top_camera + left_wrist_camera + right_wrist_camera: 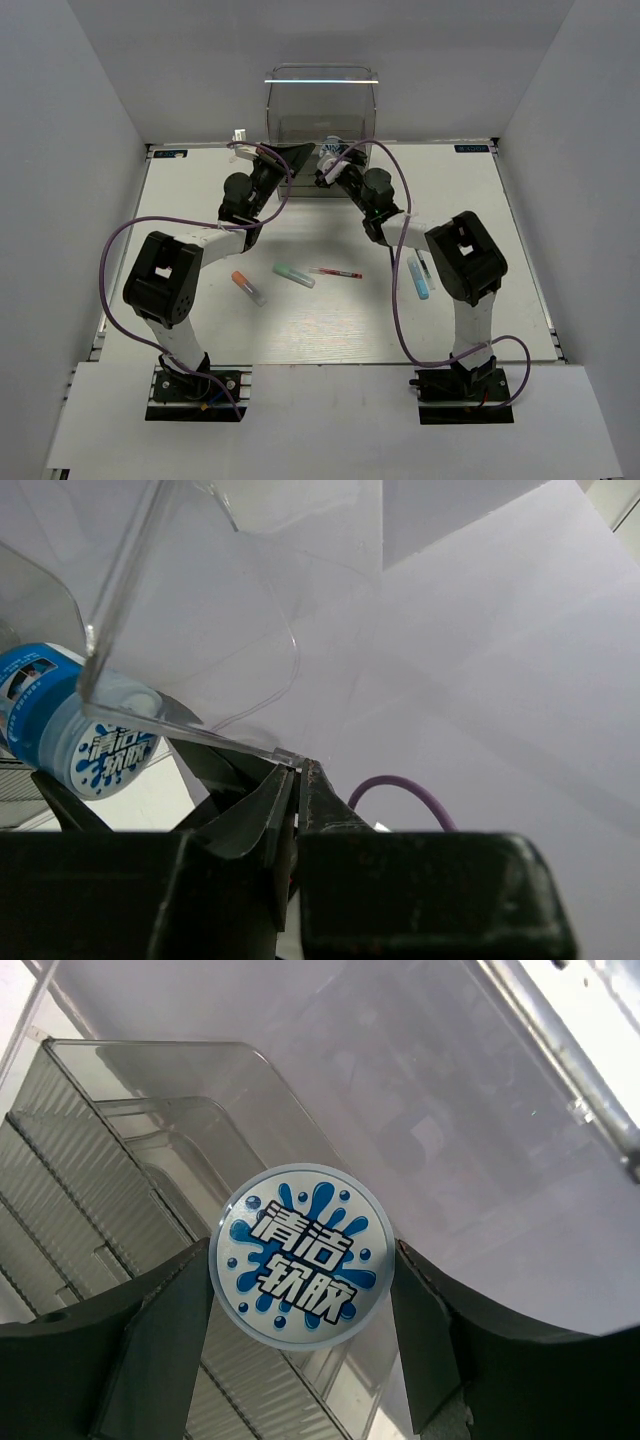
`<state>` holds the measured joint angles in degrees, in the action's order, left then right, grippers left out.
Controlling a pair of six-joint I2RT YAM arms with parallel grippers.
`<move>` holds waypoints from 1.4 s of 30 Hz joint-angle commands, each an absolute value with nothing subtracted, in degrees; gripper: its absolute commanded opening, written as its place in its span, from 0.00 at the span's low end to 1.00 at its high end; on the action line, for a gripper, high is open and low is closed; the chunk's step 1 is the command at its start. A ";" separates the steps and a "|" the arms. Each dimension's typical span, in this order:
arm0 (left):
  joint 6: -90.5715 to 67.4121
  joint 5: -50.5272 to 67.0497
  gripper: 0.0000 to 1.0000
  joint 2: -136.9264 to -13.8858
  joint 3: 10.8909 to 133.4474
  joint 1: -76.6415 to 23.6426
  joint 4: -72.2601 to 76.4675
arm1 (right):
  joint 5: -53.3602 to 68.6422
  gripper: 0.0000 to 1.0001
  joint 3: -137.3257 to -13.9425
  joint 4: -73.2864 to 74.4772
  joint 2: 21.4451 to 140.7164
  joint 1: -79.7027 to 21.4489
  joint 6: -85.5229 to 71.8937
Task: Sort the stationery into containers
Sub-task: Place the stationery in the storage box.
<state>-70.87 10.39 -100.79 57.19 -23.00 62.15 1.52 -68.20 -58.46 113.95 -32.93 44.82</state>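
The clear drawer cabinet (pixel 322 100) stands at the back centre. My left gripper (pixel 287 158) is shut on the thin edge of the cabinet's clear raised lid, its jaws closed on the plastic edge (pixel 298 764). My right gripper (pixel 334 165) is shut on the round blue-white tub of cleaning gel and holds it just in front of the ribbed clear drawers (pixel 90 1180). The tub also shows in the left wrist view (pixel 70 720), beside the held lid. On the table lie an orange-capped marker (pixel 248 287), a mint-green marker (pixel 294 275), a red-white pen (pixel 336 272), a light-blue marker (pixel 418 277) and a dark pen (pixel 424 264).
White walls (pixel 90 120) close in the table on the left, right and back. Purple cables (pixel 120 240) loop from both arms over the table. Both arms reach close together at the cabinet's front.
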 commanded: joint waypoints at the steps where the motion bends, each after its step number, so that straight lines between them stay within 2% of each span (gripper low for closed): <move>1: -70.58 9.49 0.00 -96.94 59.85 -22.85 64.34 | 0.26 0.00 -72.42 -62.14 113.91 -32.26 40.97; 17: -70.58 9.49 0.00 -96.94 59.85 -22.85 62.67 | -4.13 0.00 -78.13 -55.37 117.42 -31.03 33.40; 18: -70.58 9.49 0.00 -96.94 59.85 -22.85 62.67 | -3.96 0.06 -77.96 -54.68 117.33 -30.85 33.31; 19: -70.58 9.49 0.00 -96.94 59.85 -22.85 62.67 | -3.96 0.25 -77.87 -54.58 117.33 -30.68 33.31; 22: -70.58 9.49 0.00 -96.94 59.85 -22.85 62.67 | -3.61 0.55 -77.26 -53.79 116.89 -30.85 33.14; 26: -70.58 9.49 0.00 -96.94 59.85 -22.85 62.67 | -1.67 0.72 -74.80 -53.44 114.62 -30.76 32.96; 34: -70.58 9.49 0.00 -96.94 59.85 -22.85 62.67 | 1.58 0.90 -71.81 -52.65 112.15 -30.76 32.61; 42: -70.58 9.49 0.00 -96.94 58.72 -22.85 62.67 | 5.79 0.90 -66.37 -52.03 108.81 -30.76 31.12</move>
